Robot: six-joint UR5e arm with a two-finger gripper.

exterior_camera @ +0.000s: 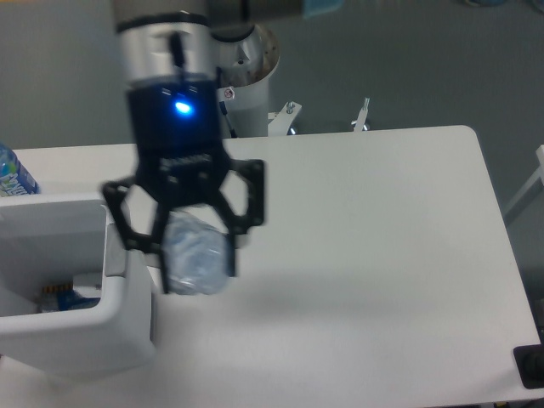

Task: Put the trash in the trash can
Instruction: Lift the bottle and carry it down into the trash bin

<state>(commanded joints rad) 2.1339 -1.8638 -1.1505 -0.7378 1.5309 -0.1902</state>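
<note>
My gripper (pixel 197 270) hangs high above the table, close to the camera and blurred, shut on a crushed clear plastic bottle (pixel 195 253) whose base faces the lens. It is just right of the white trash can (pixel 119 327), over the can's right rim with its grey patch (pixel 115 242). Inside the can, some blue and red-white scraps (pixel 68 296) lie on the bottom. A paper wad does not show.
A blue-labelled bottle (pixel 12 174) stands at the far left edge behind the can. The arm's base pedestal (pixel 246 76) rises behind the table. The white table (pixel 382 255) stretches to the right.
</note>
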